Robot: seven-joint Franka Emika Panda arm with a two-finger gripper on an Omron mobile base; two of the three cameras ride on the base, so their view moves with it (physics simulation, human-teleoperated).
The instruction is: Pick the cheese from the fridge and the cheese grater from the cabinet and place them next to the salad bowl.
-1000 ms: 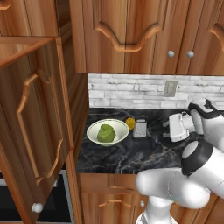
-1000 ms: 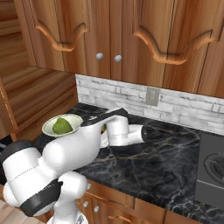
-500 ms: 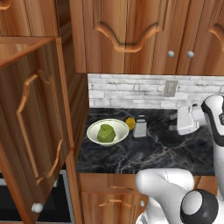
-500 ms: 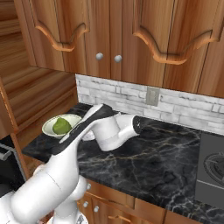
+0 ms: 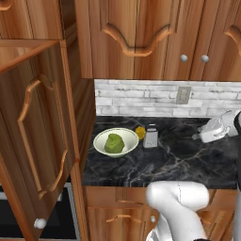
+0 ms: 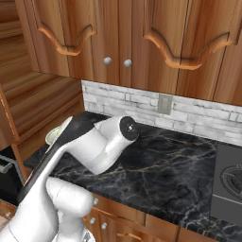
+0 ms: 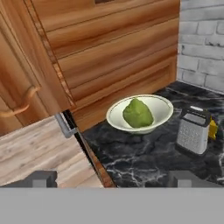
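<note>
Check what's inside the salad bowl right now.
The salad bowl holds one green leafy lump, sitting about center. The lump covers the bowl floor beneath it, so anything under it can't be seen. Cheese and cheese grater sit outside, beside it.

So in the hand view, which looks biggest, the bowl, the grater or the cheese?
Largest to smallest, as they look in the hand view:
1. bowl
2. grater, though it sits a bit nearer the camera
3. cheese, partly hidden behind the grater, so its full size is unsure

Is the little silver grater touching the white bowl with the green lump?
Apart. The hand view shows dark counter between the silver grater and the white bowl; the left base view shows that gap too.
</note>
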